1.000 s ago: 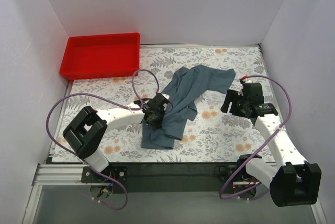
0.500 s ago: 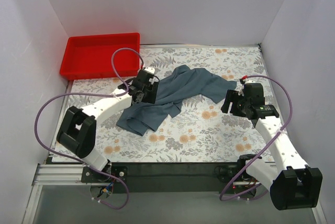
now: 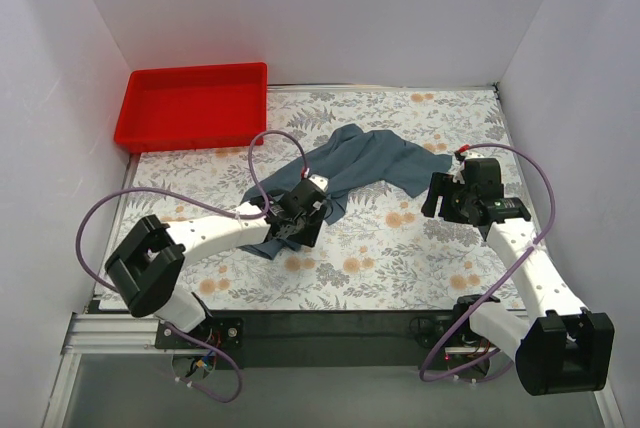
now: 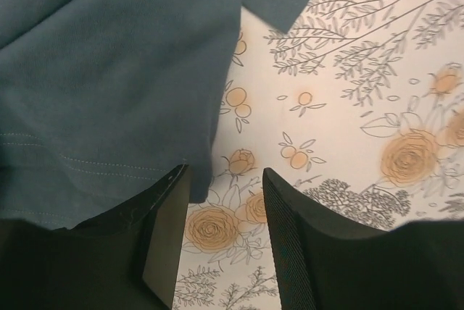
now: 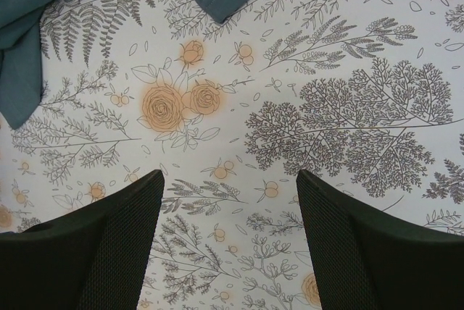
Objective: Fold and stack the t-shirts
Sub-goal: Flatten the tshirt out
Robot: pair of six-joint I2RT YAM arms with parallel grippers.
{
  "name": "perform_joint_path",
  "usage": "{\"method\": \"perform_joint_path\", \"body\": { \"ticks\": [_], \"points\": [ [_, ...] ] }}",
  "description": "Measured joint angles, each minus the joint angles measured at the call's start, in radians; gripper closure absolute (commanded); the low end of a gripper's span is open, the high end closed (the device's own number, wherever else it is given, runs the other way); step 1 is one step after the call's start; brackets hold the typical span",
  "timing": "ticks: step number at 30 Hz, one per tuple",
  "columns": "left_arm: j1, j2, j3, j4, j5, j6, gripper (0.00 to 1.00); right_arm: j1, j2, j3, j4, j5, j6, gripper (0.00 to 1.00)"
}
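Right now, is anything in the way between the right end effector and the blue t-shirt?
Nothing visible. The right end effector stands open above the floral table, and the t-shirt lies just to its left. Only patterned table surface shows between them.

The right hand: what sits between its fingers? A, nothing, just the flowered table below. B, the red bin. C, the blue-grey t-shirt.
A: the right wrist view shows the right hand open over the flowered table, the t-shirt off toward the top left.
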Motion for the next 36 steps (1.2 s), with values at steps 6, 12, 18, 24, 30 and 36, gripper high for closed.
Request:
{"method": "perform_joint_path", "body": {
  "ticks": [6,12,18,24,30,36],
  "points": [
    [0.002,0.077,0.0,-0.007,-0.009,0.005,0.59,-0.003,0.007,0.0,0.001,-0.004,-0.002,0.33],
    [0.002,0.123,0.0,-0.036,-0.006,-0.003,0.55,-0.005,0.007,0.0,0.002,-0.003,-0.002,0.33],
    [0.001,0.135,0.005,-0.051,-0.016,-0.022,0.53,-0.008,0.01,-0.001,0.013,-0.003,-0.001,0.33],
    [0.002,0.144,0.014,-0.073,-0.034,-0.031,0.79,-0.025,0.078,-0.001,0.071,-0.002,0.002,0.33],
    [0.003,0.143,0.014,-0.087,-0.051,-0.037,1.0,-0.058,0.193,0.026,0.147,0.01,0.023,0.33],
    [0.002,0.129,0.015,-0.128,-0.031,-0.058,1.0,-0.127,0.338,0.116,0.231,0.04,0.039,0.33]
  ]
}}
